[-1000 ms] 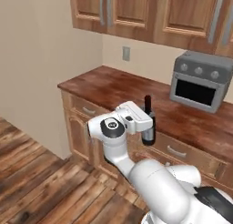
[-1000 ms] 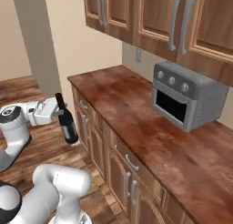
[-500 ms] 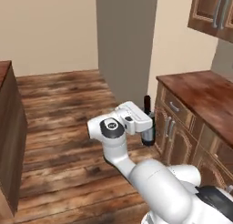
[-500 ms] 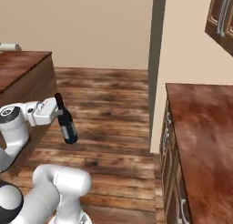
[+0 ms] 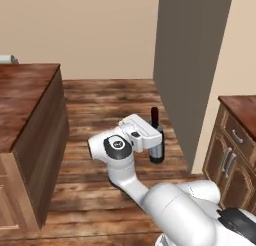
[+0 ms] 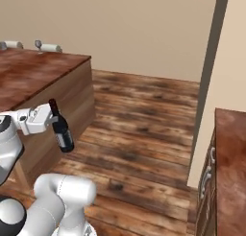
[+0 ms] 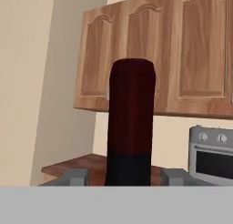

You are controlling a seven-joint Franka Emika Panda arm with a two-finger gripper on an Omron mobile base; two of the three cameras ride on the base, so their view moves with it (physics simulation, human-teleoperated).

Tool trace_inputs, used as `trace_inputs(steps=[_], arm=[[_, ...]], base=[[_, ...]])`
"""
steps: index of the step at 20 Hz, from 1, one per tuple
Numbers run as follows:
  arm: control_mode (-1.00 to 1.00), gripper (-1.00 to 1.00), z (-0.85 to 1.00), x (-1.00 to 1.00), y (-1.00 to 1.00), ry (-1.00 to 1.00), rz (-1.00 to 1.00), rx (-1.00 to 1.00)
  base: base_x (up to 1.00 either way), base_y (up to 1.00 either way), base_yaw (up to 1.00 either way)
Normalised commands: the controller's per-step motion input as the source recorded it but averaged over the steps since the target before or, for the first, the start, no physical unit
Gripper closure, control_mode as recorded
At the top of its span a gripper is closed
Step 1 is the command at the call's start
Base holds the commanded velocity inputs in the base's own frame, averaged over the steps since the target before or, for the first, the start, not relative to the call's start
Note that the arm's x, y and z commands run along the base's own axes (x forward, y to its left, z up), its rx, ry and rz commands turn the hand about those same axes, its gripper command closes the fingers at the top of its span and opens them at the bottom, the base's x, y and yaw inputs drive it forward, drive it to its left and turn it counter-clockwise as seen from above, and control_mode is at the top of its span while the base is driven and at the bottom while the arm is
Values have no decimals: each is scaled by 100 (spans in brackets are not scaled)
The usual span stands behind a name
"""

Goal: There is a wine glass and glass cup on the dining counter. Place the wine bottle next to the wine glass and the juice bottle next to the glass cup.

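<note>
Base turned; dining counter (image 6: 43, 69) appeared; jaws hold wine bottle (image 5: 156, 140).

2 rear views share floor — hand view close.

One wine bottle (image 6: 61, 131) is in view, dark with a red top. One gripper (image 5: 150, 141) is counted, on the one white arm (image 5: 120, 162). Two wooden counter tops show: the dining counter (image 6: 33, 74) and a second counter (image 5: 241, 104) backed by cabinets. At the far edge of the dining counter stand one wine glass (image 6: 38, 44) and two white stool backs (image 6: 50, 48). In the hand view, three upper cabinet doors (image 7: 145, 50) can be counted, plus one grey toaster oven (image 7: 214, 157) with two knobs visible.
</note>
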Motion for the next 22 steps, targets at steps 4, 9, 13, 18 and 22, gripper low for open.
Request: trace_inputs(steps=[4,9,13,18,22], arm=[[100,100,0,0,0,0,0,0],[100,100,0,0,0,0,0,0],[100,100,0,0,0,0,0,0],[100,100,0,0,0,0,0,0],[100,100,0,0,0,0,0,0]], base=[[86,0,6],[78,0,8],[75,-2,16],[73,-1,18],[71,0,18]])
